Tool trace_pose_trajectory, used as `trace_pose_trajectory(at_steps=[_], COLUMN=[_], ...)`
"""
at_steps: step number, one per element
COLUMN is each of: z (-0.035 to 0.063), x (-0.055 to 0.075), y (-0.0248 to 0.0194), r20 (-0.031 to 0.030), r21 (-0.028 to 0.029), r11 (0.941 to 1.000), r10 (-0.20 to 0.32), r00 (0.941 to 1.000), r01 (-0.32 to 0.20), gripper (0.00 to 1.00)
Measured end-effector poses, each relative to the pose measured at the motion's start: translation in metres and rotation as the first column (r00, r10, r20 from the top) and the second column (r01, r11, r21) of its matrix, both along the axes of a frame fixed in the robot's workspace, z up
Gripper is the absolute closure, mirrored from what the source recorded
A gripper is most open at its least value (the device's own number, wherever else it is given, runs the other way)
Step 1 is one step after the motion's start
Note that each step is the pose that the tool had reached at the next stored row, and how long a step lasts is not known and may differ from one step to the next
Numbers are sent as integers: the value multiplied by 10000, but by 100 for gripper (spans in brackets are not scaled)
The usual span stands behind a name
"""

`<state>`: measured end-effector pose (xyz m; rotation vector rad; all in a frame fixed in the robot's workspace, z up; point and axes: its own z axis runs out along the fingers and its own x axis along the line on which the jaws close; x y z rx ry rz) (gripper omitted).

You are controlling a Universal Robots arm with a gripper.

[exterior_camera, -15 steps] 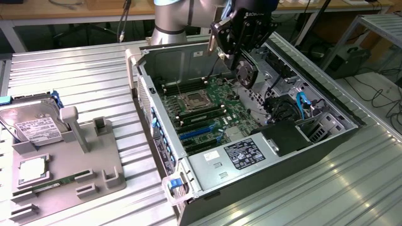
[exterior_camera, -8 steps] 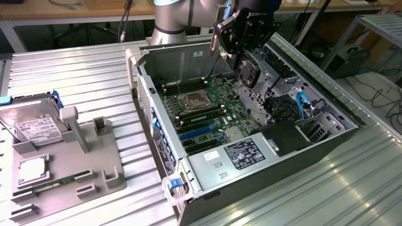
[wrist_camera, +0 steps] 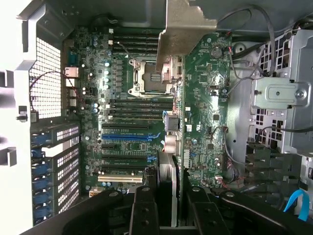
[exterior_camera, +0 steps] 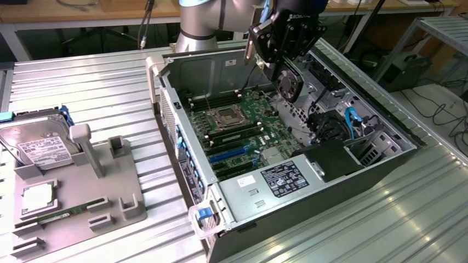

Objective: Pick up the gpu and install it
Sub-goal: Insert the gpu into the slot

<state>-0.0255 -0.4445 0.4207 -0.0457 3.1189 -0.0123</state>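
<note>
My gripper (exterior_camera: 286,64) hangs over the far end of the open computer case (exterior_camera: 183,142), shut on the gpu (exterior_camera: 287,83). The card hangs on edge, its black fan facing the exterior view's front and its silver bracket (exterior_camera: 252,50) toward the case's back wall. In the wrist view the gpu (wrist_camera: 168,166) appears edge-on between my two black fingers (wrist_camera: 143,208), its bracket (wrist_camera: 183,27) reaching over the motherboard (wrist_camera: 205,112). It is held above the board, apart from the expansion slots (wrist_camera: 126,138).
A power supply (exterior_camera: 281,178) fills the case's near end, and blue cables (exterior_camera: 351,123) and a drive cage (wrist_camera: 279,93) lie on one side. At the exterior view's left, a grey fixture (exterior_camera: 109,192) holds a hard drive (exterior_camera: 36,143) and a memory stick (exterior_camera: 64,215).
</note>
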Motion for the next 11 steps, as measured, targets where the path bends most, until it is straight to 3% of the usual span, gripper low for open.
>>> trace_pose_trajectory(at_steps=[5, 11], z=[0, 0], x=[0, -4], y=[0, 0], r20=[0, 0], r21=[0, 0], r11=[9998, 9961], r10=[201, 882], r00=[9998, 9961], r01=[-201, -882], gripper=[72, 72])
